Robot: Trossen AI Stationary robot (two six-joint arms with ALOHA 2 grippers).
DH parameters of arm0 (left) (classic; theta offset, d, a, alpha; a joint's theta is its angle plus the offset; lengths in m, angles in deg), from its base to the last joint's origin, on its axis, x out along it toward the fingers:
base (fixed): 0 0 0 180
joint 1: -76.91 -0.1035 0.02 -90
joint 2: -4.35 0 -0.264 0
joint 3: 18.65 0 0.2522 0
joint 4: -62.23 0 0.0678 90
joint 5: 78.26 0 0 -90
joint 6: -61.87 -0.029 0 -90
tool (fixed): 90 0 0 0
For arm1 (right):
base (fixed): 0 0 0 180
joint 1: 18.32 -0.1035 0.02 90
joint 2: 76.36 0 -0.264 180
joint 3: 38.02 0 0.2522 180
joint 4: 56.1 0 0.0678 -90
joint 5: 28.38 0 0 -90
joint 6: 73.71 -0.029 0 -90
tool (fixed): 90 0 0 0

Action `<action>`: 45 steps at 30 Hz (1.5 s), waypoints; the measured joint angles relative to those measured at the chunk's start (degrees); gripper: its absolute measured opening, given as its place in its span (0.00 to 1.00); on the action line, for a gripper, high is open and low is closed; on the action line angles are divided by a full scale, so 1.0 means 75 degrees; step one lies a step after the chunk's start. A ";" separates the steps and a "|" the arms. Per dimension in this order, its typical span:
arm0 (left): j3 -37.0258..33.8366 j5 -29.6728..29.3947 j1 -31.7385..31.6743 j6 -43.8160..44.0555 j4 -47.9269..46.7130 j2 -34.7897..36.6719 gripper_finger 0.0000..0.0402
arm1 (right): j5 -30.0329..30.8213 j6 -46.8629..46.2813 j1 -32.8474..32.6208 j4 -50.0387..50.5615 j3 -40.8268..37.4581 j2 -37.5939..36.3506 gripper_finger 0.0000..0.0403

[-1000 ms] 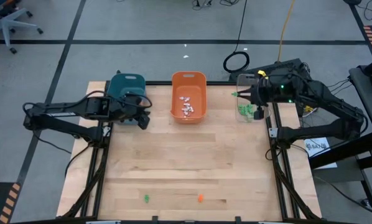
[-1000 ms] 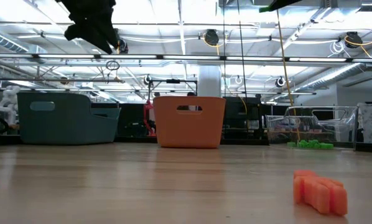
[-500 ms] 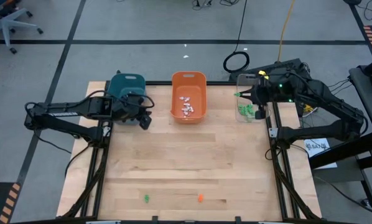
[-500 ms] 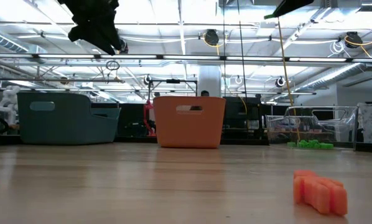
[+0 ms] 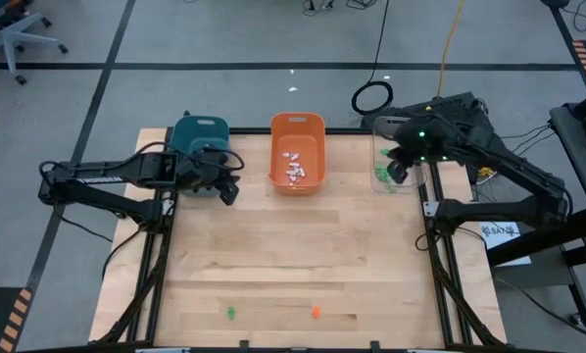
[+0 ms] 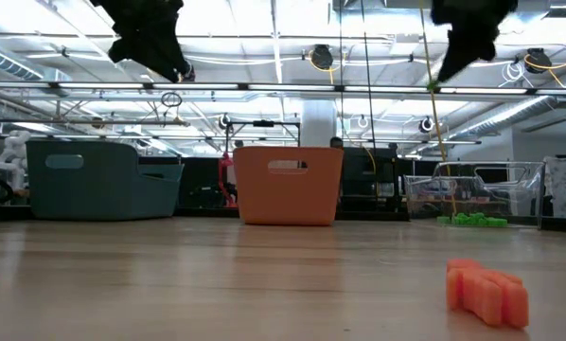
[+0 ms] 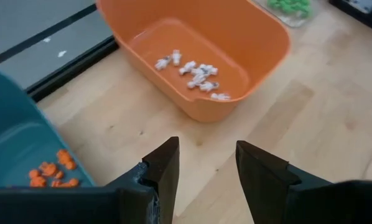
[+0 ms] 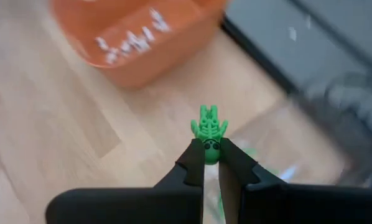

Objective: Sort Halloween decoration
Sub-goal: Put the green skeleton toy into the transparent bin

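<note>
My right gripper [image 8: 211,160] is shut on a small green skeleton-like trinket [image 8: 209,129], up in the air at the clear bin's [image 5: 383,126] left side, fingers pointing down [image 5: 396,173]. Green trinkets [image 6: 472,220] lie in that bin. My left gripper [image 7: 204,168] is open and empty, hovering beside the teal bin [image 5: 197,132], which holds orange trinkets [image 7: 52,174]. White trinkets [image 7: 195,71] lie in the orange bin [image 5: 297,122]. One orange trinket [image 5: 316,312] and one green one [image 5: 230,313] lie flat on the table near its near edge. My right gripper pinches the green trinket between its two fingertips by its round head end [image 8: 210,148]. The ribbed body [image 8: 209,126] sticks out beyond the fingertips. The fingers point down from above, and the trinket is lifted clear of table and bins.
Three bins stand in a row along the table's far edge: teal at left, orange in the middle, clear at right. The wooden table [image 5: 293,255] stretches wide between the bins and the two loose trinkets. The orange trinket [image 6: 486,292] sits close to the low camera.
My right gripper, still shut on the green trinket, has tipped from pointing level toward the table's left to pointing down, and has dropped lower by the clear bin's left side.
</note>
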 joint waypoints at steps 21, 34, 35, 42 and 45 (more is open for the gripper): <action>0.0000 0.0812 0.0012 -0.0151 0.0453 0.0000 0.39 | -0.0616 -0.2170 0.2589 -0.0026 -0.1598 0.2478 0.03; 0.0000 0.1788 0.0656 0.0807 0.0471 0.0009 0.39 | -0.0402 -0.2635 0.2912 0.0225 -0.1533 0.3179 0.35; 0.0000 0.1808 0.0834 0.0900 0.0470 0.0009 0.39 | -0.0398 -0.2639 0.2912 0.0296 -0.1471 0.3108 0.37; 0.0000 0.1771 0.2519 0.1802 0.0470 0.0009 0.39 | -0.0428 -0.3265 0.2519 0.0777 -0.0684 0.1956 0.51; 0.0000 0.1500 0.3278 0.2276 0.0467 0.0007 0.39 | -0.0581 -0.3971 0.2024 0.0464 -0.0462 0.1179 0.53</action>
